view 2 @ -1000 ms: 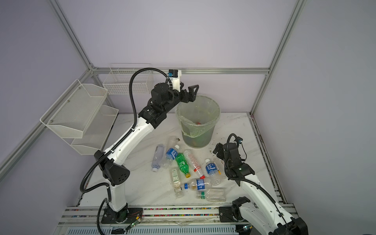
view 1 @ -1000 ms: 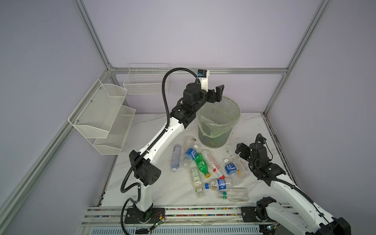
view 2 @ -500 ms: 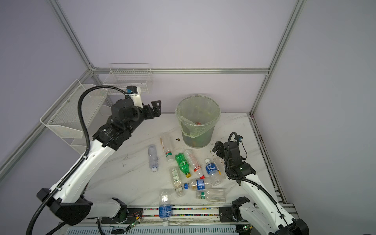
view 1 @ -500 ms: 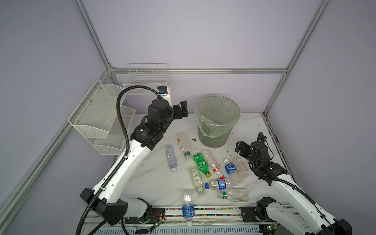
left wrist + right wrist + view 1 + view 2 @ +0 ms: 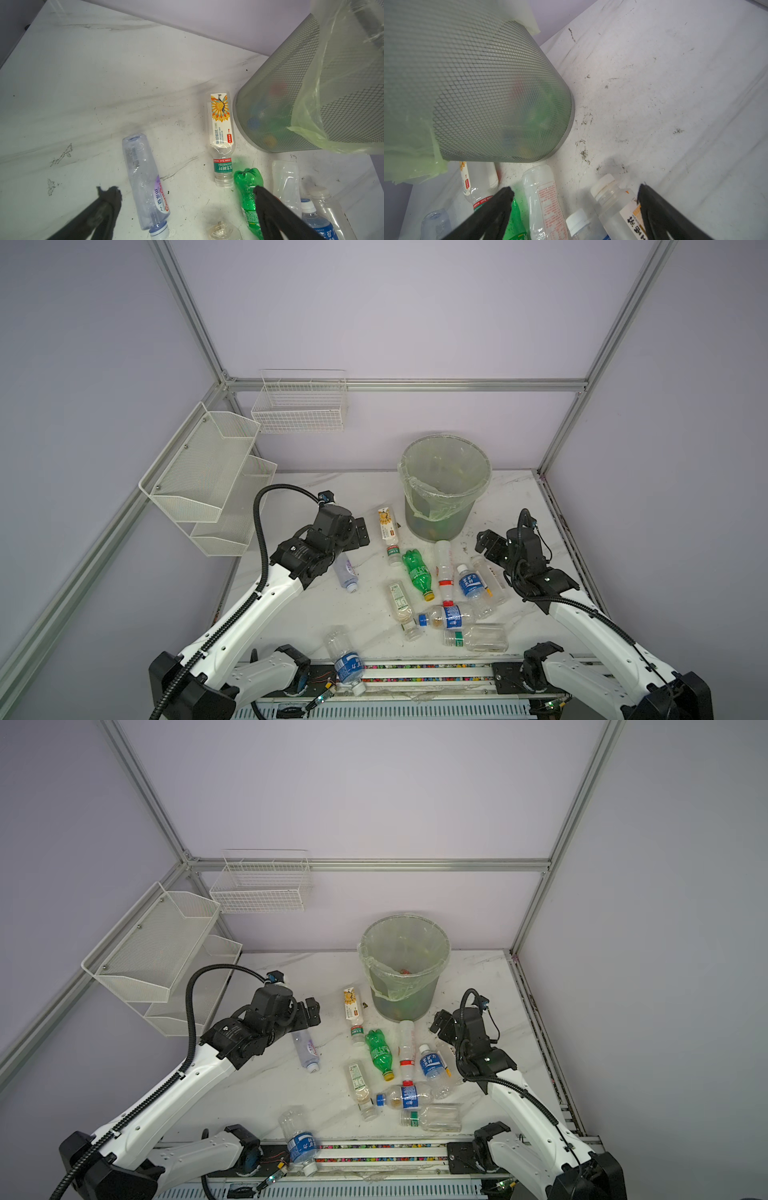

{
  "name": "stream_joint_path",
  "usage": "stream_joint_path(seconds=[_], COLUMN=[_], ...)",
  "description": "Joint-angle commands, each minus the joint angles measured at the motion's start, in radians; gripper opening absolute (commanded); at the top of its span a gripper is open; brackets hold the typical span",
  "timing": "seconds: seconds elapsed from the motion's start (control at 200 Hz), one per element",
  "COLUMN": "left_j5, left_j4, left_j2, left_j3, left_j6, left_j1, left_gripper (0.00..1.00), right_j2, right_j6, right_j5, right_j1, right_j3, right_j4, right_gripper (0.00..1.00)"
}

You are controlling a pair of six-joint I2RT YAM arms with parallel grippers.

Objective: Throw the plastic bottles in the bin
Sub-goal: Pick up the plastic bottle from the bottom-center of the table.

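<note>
A robot lab cell: aluminium frame [image 5: 407,384], plain lilac panels [image 5: 395,310], marble-look tabletop [image 5: 357,493].

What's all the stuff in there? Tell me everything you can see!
clear bottles: about ten, blue, white or red labels, lying on the table in front of the bin; one on the front rail.
green bottle: one, green, among them.
bin: one, grey mesh with yellow-green bag, upright at the back.
wire baskets: three, white, on the walls.
table: one, white marble.
left gripper: black, open, by the purple-labelled bottle.
right gripper: black, open, over bottles beside the bin.
</note>
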Motion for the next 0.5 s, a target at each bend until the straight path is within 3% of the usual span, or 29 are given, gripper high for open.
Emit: stream_joint_path(seconds=[0.0,0.26,0.495], left_j5=[-0.040,-0.051,0.008], left_j4=[-0.032,-0.140,-0.291], left_j2=[-0.035,-0.045,-0.098], left_j3=[-0.046,-0.041,-0.069], left_j6=[-0.059,-0.115,-0.262], left_j1=[0.001,0.001,0.001], left_gripper=[1.00,1.00,1.00], right_j2=[-0.010,0.021,0.024], right_j6=[-0.017,-0.043,-0.054], right_j5=[0.000,-0.014,-0.014], right_j1=[-0.003,-0.003,-0.002], right_j3=[0.016,0.028,0.022], right_j4=[-0.008,-0.031,-0.037], right_gripper=[0.97,0.97,0.97])
